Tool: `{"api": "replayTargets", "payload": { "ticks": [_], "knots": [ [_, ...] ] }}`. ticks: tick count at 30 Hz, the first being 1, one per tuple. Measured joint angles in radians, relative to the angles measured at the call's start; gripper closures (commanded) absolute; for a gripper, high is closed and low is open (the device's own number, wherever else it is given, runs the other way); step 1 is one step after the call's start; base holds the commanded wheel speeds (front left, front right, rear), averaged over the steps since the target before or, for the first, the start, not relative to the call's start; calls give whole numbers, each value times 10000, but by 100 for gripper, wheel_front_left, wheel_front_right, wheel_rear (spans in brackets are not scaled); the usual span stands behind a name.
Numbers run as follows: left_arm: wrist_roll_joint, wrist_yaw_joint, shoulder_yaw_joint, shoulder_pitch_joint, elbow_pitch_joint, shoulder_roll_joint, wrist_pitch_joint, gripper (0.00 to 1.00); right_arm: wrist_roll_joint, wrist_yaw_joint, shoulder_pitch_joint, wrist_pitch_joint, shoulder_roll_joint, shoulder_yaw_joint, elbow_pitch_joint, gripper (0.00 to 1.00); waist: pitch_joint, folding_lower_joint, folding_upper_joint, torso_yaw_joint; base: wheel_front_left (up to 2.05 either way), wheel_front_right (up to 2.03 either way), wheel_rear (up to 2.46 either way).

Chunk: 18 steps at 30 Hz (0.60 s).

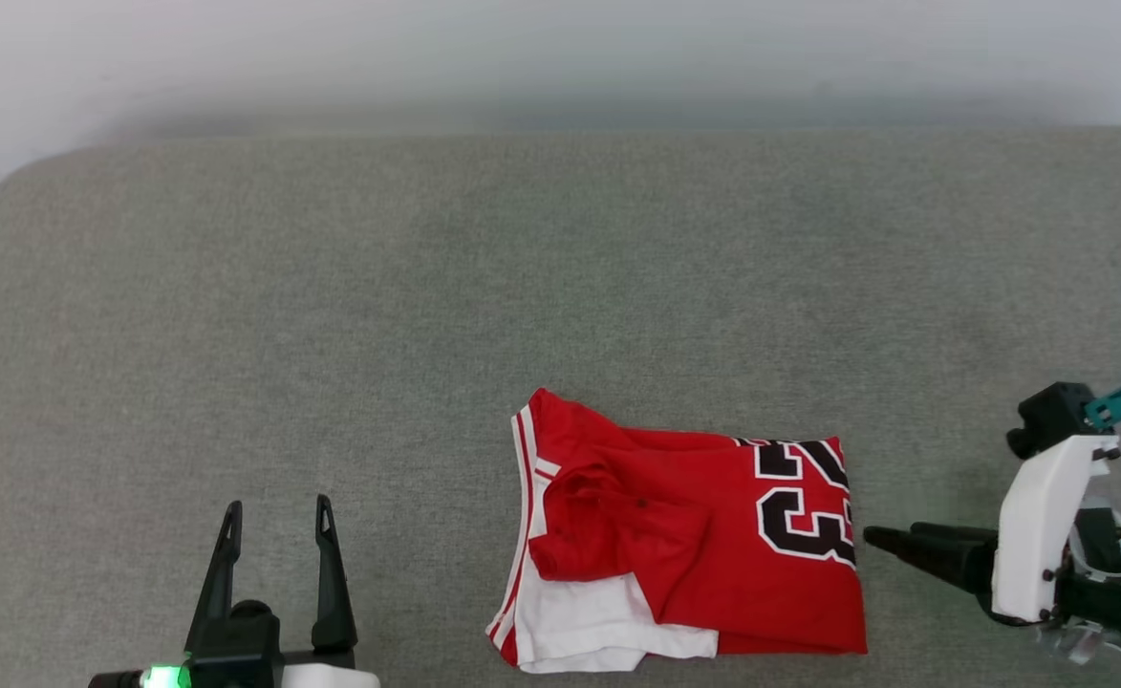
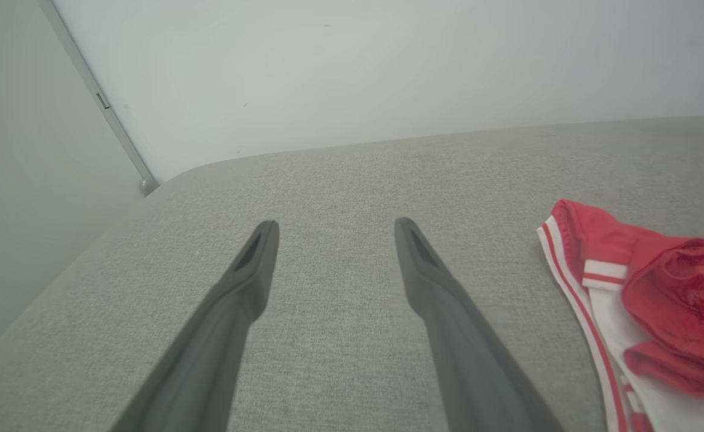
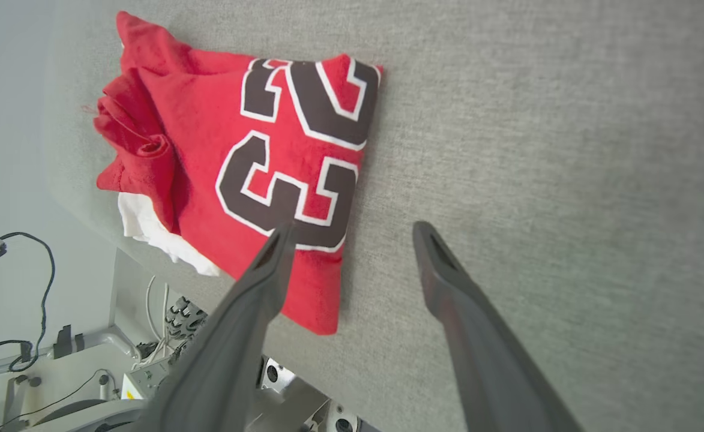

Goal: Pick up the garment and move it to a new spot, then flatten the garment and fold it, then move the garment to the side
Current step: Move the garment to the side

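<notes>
**Left gripper (image 1: 278,501) idle, right gripper (image 1: 880,538) poised beside the rumpled garment (image 1: 713,535)**

Closest to the camera, well to the left of the garment, the left gripper stands with its two dark fingers spread and nothing between them. To the garment's right, the right gripper points its fingers at the near right edge, also spread and empty. In the right wrist view one finger overlaps the black number, but I cannot tell whether it touches the cloth.

The garment lies as a compact red packet on the grey padded surface (image 1: 560,287), number side up, with a rumpled red bunch (image 1: 617,535) on its left half and a white sleeve (image 1: 589,626) poking out below it. Folding does not look done, and picking up, flattening and folding likely remain before the sideways move.

The danger sits in that loose left half (it is not tucked under anything). A pinch that catches only the top layer at the right edge would probably peel the packet open when lifted. A sideways drag could bunch the layers. The surface's front edge runs close below the garment, so a careless push that way could tip it off.
</notes>
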Motion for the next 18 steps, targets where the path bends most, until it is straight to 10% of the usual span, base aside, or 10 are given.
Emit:
{"api": "replayTargets", "payload": {
  "ticks": [17,18],
  "knots": [
    [29,-259,-211,-955,184,-58,0,0,-105,17,-1352,-104,765,1392,1450,0,1278,-1,0,801,0,0,0],
    [27,-257,-205,-955,190,-59,0,0,-148,19,-1396,-123,711,1488,1450,54,1306,-1,0,831,0,0,0]
  ]
}}
